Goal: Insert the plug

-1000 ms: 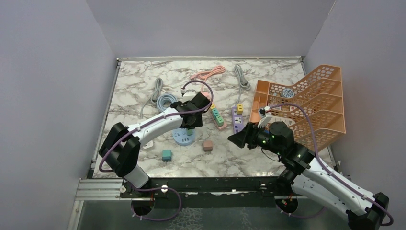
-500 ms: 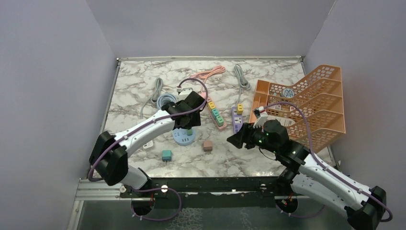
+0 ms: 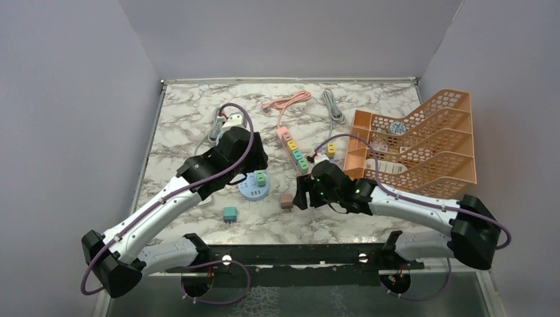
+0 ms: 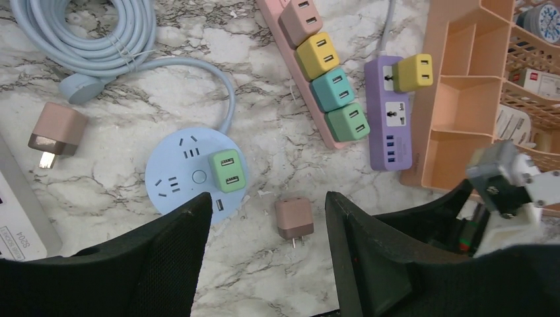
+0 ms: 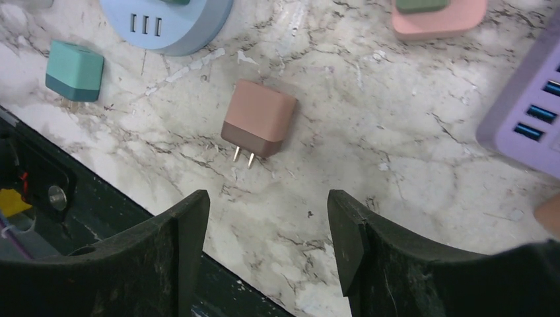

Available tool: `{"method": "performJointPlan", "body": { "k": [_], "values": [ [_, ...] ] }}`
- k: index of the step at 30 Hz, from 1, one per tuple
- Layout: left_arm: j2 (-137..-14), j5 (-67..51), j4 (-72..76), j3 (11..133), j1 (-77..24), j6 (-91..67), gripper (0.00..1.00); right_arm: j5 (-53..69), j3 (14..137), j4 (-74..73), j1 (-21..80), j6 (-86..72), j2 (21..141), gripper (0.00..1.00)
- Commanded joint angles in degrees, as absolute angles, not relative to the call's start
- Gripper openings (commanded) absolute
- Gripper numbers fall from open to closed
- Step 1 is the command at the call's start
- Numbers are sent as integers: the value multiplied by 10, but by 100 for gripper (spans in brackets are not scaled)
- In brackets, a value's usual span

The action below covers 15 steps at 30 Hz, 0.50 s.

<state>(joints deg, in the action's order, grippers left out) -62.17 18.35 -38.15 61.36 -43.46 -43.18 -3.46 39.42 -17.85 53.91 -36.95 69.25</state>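
Right gripper [image 5: 267, 198] hangs with its fingers spread wide and nothing between them. The dusty-pink cube-shaped plastic plug [image 5: 259, 119] lies loose on the white marbled tabletop [image 5: 396, 198] just at the gripper's nine o'clock, its two thin metal prongs pointing to six o'clock, toward the near edge. I'd judge that plug light, rigid and smooth-sided, apt to skid on the stone, so it is best pinched across its flat pink flanks, clear of the prongs. Seen from above, it sits at about four o'clock of the round pale-blue socket hub [image 4: 181, 165], near but apart. The right arm reaches low and leftward, wrist tipped down. The left gripper [image 4: 264, 205], equally wide and empty, hovers above the hub with its elbow raised.
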Motion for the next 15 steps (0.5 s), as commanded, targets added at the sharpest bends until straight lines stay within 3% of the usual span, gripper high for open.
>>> {"method": "performJointPlan", "body": {
  "k": [1, 15],
  "values": [
    [-591, 168, -372, 615, -432, -420, 66, -129, 446, -166, 588, -369, 757, 66],
    [-567, 177, -376, 600, -429, -440, 69, -202, 567, -231, 637, -410, 940, 66]
  ]
}}
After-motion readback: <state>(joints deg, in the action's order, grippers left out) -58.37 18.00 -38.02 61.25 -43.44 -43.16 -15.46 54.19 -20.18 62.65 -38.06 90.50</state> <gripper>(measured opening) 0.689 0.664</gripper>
